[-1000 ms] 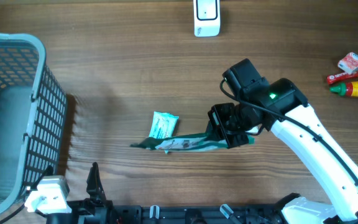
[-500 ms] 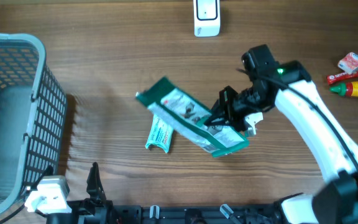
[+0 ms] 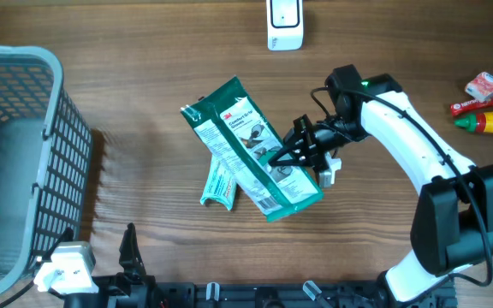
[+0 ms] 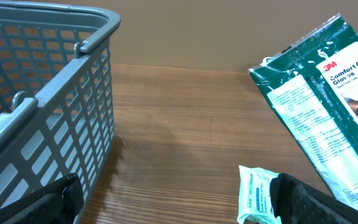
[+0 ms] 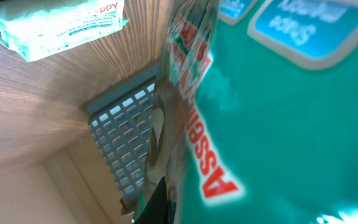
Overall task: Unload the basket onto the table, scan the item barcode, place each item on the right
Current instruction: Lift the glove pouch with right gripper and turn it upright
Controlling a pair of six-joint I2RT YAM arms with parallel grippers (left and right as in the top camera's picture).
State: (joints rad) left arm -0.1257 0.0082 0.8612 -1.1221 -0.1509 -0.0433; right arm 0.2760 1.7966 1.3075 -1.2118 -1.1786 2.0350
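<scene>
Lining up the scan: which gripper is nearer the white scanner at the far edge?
Right. The right gripper, shut on the glove pack, sits mid-table, short of the scanner; the left gripper is at the near edge by the basket.

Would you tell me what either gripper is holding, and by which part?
The right gripper is shut on the green 3M glove pack, pinching the long edge nearest its arm. The left gripper is open, holding nothing.

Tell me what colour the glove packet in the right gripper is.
The glove packet is dark green with a white printed panel, best seen overhead.
</scene>
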